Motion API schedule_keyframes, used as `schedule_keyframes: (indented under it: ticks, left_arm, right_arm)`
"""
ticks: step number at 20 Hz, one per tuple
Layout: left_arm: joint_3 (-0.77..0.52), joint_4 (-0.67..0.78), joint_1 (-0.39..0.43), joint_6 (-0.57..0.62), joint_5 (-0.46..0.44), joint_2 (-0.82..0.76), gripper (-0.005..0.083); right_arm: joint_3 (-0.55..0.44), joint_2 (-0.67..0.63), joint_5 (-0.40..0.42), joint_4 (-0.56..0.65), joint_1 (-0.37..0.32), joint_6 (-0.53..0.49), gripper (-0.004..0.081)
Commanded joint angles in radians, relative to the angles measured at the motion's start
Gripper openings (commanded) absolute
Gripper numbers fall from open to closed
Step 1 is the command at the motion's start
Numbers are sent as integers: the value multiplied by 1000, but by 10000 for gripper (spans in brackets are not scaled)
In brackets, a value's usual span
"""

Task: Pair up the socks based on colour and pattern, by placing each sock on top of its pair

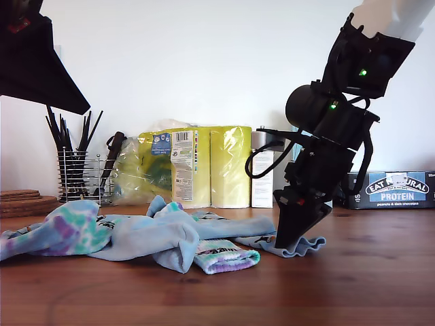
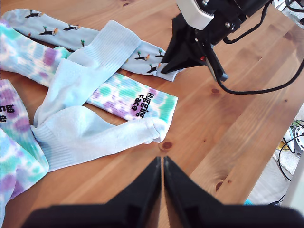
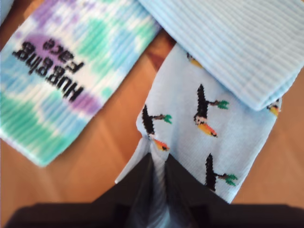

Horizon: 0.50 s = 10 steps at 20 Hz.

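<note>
The socks are all in one messy heap on the wooden table [image 1: 353, 285], w/ no pair made yet, I think; so most of the job is left.

My second gripper [image 3: 156, 164] is down at the heap's end on the exterior view's right; it is pinched shut on the edge of a bird sock [image 3: 190, 123], a bit of blue cloth caught btwn its tips; a plain blue sock [image 3: 237, 42] lies over part of that bird sock, and a tie-dye sock [image 3: 71, 76] w/ letters on its cuff lies just beside it.

My first gripper [image 2: 162, 166] hangs above the table near the heap, tips closed, nothing in them.

From up there I see that same bird sock [image 2: 47, 28] at the far side, under a plain one; another tie-dye sock [image 2: 12, 142] is at the near side; each sock is apart from its twin.

Still to do: pull the bird sock free, lay it on the other bird sock, then same for the tie-dye & plain ones.
</note>
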Motion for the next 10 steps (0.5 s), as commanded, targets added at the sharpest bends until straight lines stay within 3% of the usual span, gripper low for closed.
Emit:
schedule_keyframes:
  ticks: [1,6,10]
  left_arm:
    - [-10,0,-3,5,5,-1,-24]
    - [-10,0,-3,5,5,-1,-24]
    - [-10,0,-3,6,5,-1,-24]
  right_arm:
    - [-17,31,-9,-69,5,8,-11]
    - [-20,31,-86,-254,25,61,-11]
    - [-26,31,-111,-396,94,98,-12]
